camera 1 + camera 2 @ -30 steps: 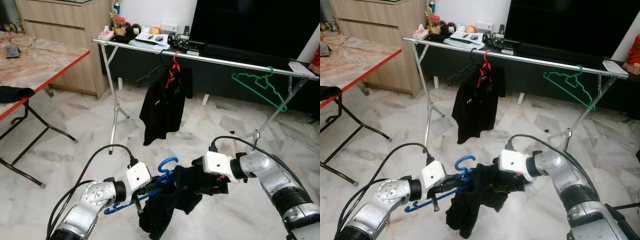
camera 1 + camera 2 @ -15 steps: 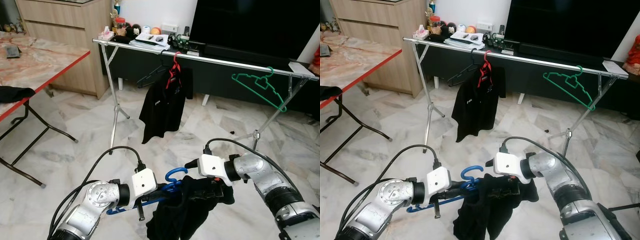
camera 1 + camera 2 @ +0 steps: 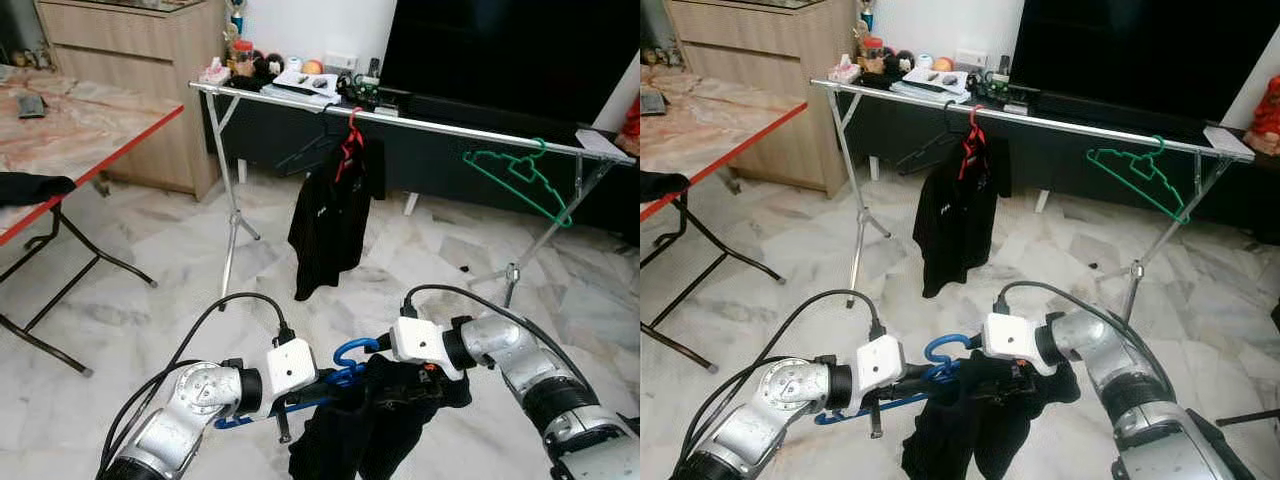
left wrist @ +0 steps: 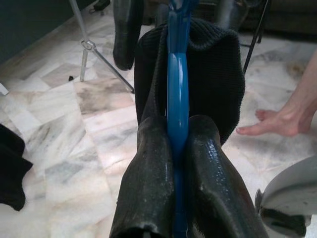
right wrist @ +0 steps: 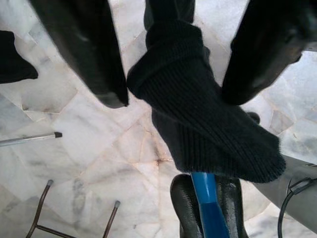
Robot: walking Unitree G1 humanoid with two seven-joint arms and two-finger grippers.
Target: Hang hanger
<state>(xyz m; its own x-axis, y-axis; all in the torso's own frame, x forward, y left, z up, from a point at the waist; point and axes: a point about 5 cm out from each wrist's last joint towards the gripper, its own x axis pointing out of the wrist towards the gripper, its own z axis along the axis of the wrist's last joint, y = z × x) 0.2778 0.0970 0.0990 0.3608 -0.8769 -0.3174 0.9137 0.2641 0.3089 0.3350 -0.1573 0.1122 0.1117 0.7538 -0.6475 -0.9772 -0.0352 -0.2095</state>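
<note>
Low in front of the robot, the left gripper [image 4: 176, 163] has its fingers pinched tight on the blue hanger [image 3: 345, 362], which carries a black garment [image 3: 385, 420]. The left wrist view also catches a person's bare foot [image 4: 270, 121] on the marble floor [image 3: 170, 290]. The right gripper [image 5: 171, 59] straddles the garment's knitted edge, fingers spread wide. Beyond stands the clothes rail [image 3: 450, 127].

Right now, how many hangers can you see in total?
4. A blue hanger carrying a black garment is held low by the left gripper. On the rail hang a black hanger, a red hanger with a black shirt, and a green hanger. Others may be hidden.
</note>
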